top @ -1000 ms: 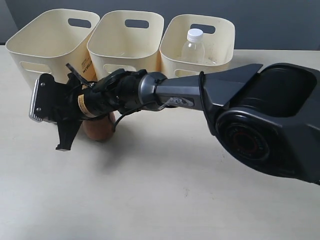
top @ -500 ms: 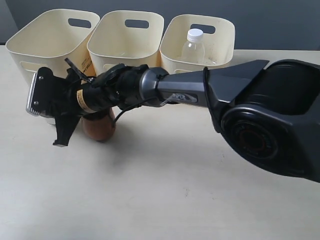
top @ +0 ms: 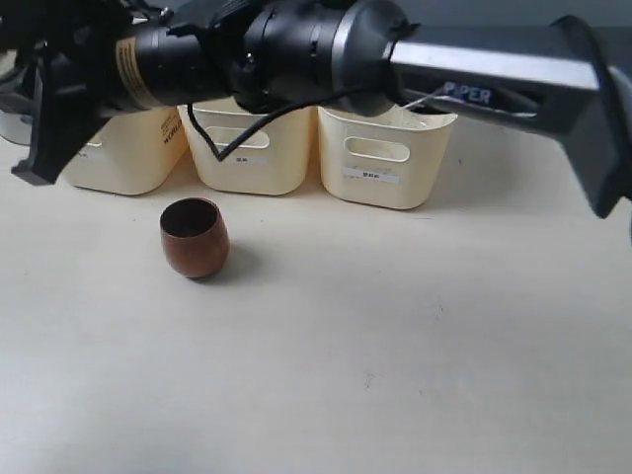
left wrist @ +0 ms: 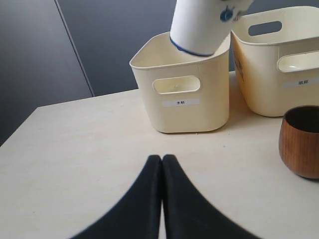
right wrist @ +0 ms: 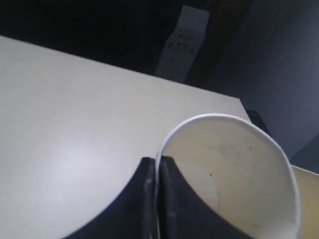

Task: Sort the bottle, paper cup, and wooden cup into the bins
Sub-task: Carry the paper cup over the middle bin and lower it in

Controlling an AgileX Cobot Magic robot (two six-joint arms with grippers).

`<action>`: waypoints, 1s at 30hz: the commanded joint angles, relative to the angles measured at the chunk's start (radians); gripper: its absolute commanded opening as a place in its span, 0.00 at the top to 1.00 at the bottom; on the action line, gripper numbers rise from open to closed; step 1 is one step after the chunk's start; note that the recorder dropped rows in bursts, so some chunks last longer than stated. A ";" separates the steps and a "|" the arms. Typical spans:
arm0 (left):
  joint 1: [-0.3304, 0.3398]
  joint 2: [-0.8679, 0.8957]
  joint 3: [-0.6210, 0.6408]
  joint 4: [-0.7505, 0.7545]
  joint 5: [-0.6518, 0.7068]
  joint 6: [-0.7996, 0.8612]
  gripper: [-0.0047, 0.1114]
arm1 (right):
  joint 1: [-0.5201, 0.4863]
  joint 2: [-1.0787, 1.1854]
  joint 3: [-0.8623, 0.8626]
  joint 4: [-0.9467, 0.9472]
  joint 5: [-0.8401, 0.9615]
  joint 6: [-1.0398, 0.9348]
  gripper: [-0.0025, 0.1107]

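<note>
My right gripper (right wrist: 158,162) is shut on the rim of the white paper cup (right wrist: 234,169), one finger inside and one outside. In the left wrist view the paper cup (left wrist: 202,25) hangs tilted in the air, above and in front of the left bin (left wrist: 184,94). The reddish-brown wooden cup (top: 195,237) stands upright on the table in front of the three cream bins (top: 252,148). It also shows as the wooden cup (left wrist: 301,142) at the left wrist view's edge. My left gripper (left wrist: 162,158) is shut and empty, well above the table. The bottle is hidden behind the right arm.
The right arm (top: 296,39) reaches across the top of the exterior view, covering the bins' openings. The middle bin (left wrist: 279,64) stands close beside the left one. Bare table (top: 395,346) lies in front of the bins.
The right arm has risen from table level beside the wooden cup, carrying the paper cup up. It now hides the bin tops and the bottle. The wooden cup has not moved.
</note>
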 commanded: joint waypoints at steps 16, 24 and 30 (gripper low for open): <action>-0.001 0.004 -0.005 -0.002 -0.003 -0.001 0.96 | -0.160 -0.104 0.157 0.001 0.420 0.204 0.98; -0.001 0.004 -0.005 -0.002 -0.003 -0.001 0.96 | -0.166 -0.011 0.155 0.001 0.509 0.188 0.98; -0.001 0.004 -0.005 -0.002 -0.003 -0.001 0.96 | -0.229 0.088 0.039 0.071 0.399 0.218 0.98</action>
